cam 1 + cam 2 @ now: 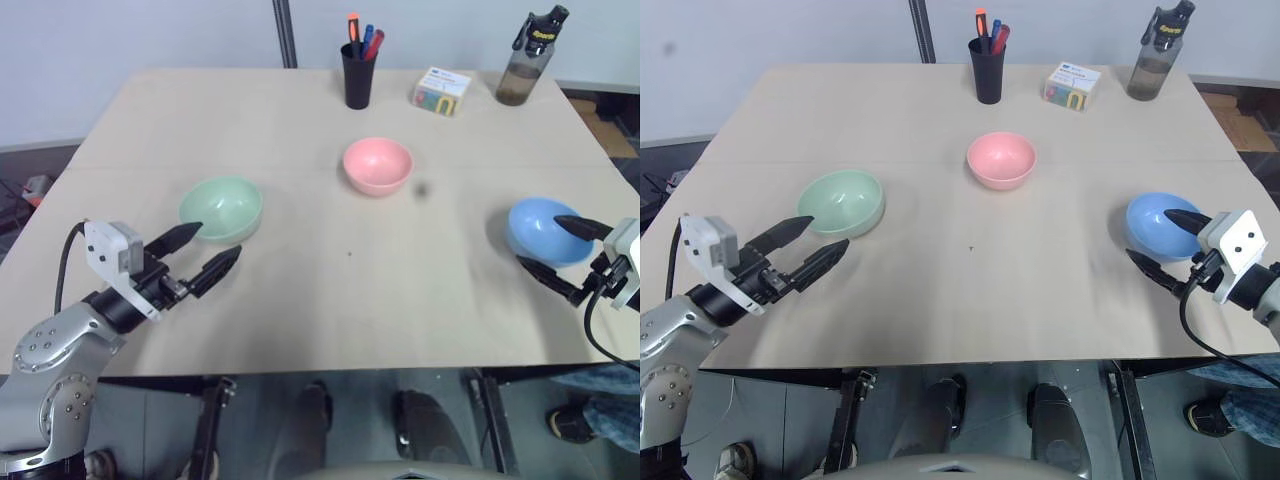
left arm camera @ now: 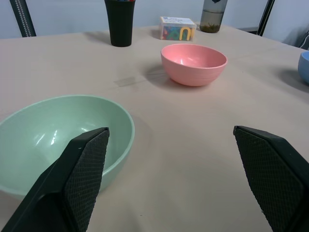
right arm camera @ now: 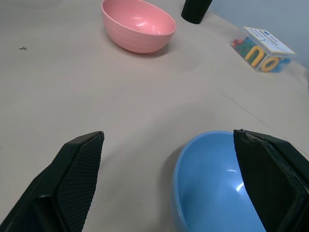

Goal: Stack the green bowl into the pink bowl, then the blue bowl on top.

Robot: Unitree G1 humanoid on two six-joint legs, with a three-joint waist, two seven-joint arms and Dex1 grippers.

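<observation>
Green bowl [image 1: 221, 208] just ahead of left tool [image 1: 205, 252] – pink bowl [image 1: 377, 165] mid-counter [image 1: 330, 300] – blue bowl [image 1: 549, 231] by right tool [image 1: 560, 250], both tools released, empty.

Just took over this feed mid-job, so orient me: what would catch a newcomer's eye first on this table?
Three pastel bowls stand apart on the pale table: the green bowl on the left, the pink bowl in the middle farther back, the blue bowl on the right. An open gripper flanks each side: the left gripper by the green bowl, the right gripper at the blue bowl, neither holding anything.
</observation>
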